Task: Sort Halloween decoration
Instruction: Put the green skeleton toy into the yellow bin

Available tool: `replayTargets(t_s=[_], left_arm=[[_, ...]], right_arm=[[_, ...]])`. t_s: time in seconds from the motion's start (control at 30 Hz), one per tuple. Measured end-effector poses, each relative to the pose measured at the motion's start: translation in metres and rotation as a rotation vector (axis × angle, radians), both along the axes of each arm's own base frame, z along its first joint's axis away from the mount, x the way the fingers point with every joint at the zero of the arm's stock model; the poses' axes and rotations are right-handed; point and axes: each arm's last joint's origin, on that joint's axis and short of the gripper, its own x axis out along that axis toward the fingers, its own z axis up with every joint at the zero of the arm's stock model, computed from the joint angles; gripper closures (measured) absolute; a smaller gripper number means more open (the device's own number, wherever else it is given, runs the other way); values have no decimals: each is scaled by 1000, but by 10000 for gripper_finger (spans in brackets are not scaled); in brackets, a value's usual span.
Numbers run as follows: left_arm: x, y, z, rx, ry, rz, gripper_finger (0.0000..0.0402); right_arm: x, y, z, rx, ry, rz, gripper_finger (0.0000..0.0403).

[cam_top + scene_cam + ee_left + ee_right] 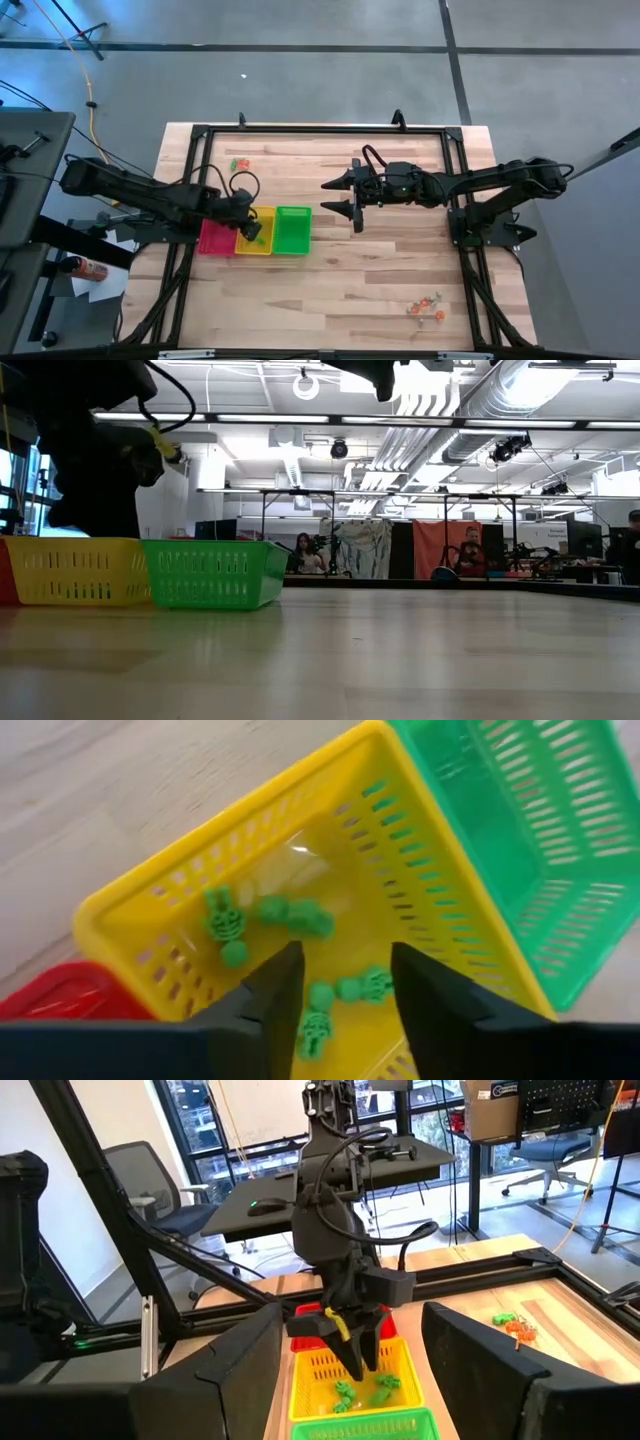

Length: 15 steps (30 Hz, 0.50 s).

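While I look straight down from above, these are my readings:
High view, left gripper: my left gripper (253,229) hangs over the yellow rectangular slotted plastic tray (254,246).
High view, trays: the yellow tray sits between the red rectangular plastic tray (213,240) and the green rectangular slotted plastic tray (292,230), the three touching in a row on the pale wooden plank table (330,290).
High view, right gripper: my right gripper (343,197) hovers near the table's middle, beside the green tray but apart from it, fingers spread wide and holding nothing.
High view, loose trinkets: a small cluster of tiny orange and green Halloween trinkets (241,163) lies near the far left of the table; another orange and green cluster (427,309) lies near the front right corner, well apart from the trays.

Low view, trays: the yellow tray (75,571) and the green tray (212,573) stand side by side, with my dark left arm above the yellow one.
Low view, room: people sit at desks well beyond the table.

Left wrist view, fingers: my two dark fingers (268,1002) stand apart over the yellow tray (140,880), with nothing between them.
Left wrist view, sorted pieces: several tiny green skeleton-like trinkets (226,923) lie on the yellow tray's floor, one just beyond my fingertips.
Left wrist view, neighbours: the green tray (560,850) touches the yellow one; a corner of the red tray (70,992) shows beside it.

Right wrist view, left gripper: my left gripper (357,1348) points down into the yellow tray (312,1380), where green trinkets (372,1389) lie.
Right wrist view, own fingers: spread wide apart, empty.
Right wrist view, loose pieces: an orange and green cluster (510,1323) lies on the table off to one side.
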Motion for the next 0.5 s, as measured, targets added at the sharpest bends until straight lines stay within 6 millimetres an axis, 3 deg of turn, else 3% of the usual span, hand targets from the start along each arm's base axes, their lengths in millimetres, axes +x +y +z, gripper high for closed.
replayTargets(t_s=[0.13,0.27,0.37,0.5], left_arm=[[5,6,8,-26,-24,31,224],[25,15,46,56,-208,-29,212],[43,24,87,228,-431,-119,211],[56,30,134,589,-702,-280,211]], right_arm=[[0,0,0,0,1,0,167],[0,0,0,0,-1,0,167],[0,0,1,0,-12,0,167],[0,0,4,2,-45,0,167]])
